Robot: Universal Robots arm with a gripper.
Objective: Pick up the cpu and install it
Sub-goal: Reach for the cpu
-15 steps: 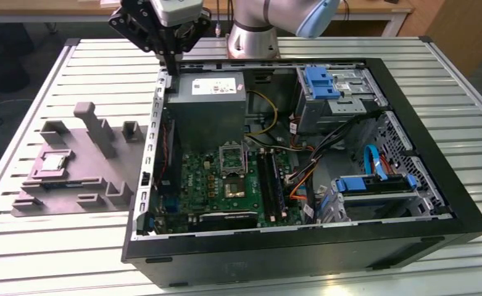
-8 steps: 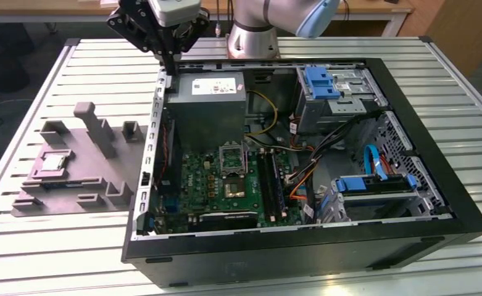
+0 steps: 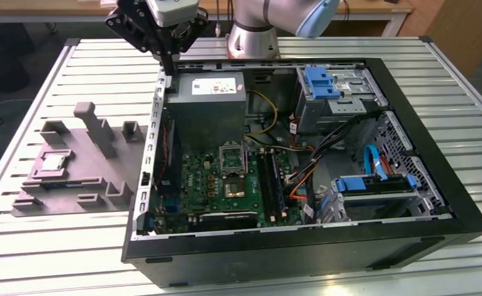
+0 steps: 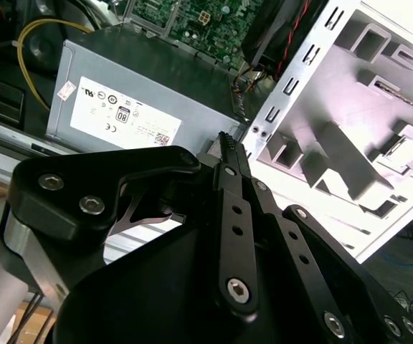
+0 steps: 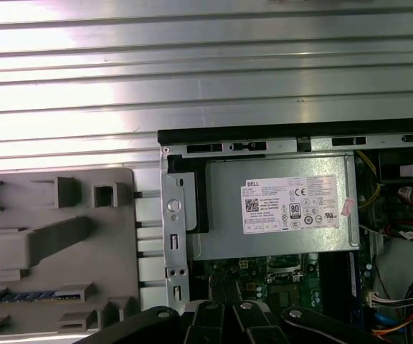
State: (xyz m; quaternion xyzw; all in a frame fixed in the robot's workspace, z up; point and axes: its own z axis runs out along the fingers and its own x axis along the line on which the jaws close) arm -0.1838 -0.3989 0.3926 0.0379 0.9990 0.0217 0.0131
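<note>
The cpu (image 3: 54,161), a small silvery square chip, lies in a recess of the grey fixture (image 3: 76,185) on the exterior view's left, outside the computer case. My gripper (image 3: 168,61) hangs high over the case's back left corner, well away from the chip. Its black fingers (image 4: 226,154) meet at their tips with nothing between them, so it is shut and empty. Just under the tips are the case's side wall and the grey power supply (image 4: 142,100). Inside the case, the metal socket frame (image 3: 232,155) sits on the green motherboard (image 3: 216,185).
The open black case (image 3: 438,203) takes up the middle and right of the slatted metal table (image 3: 43,246). It holds cables, blue drive brackets (image 3: 321,83) and a memory stick. The fixture carries a tall post (image 3: 100,132) and several small blocks. The arm's base (image 3: 253,40) stands behind the case.
</note>
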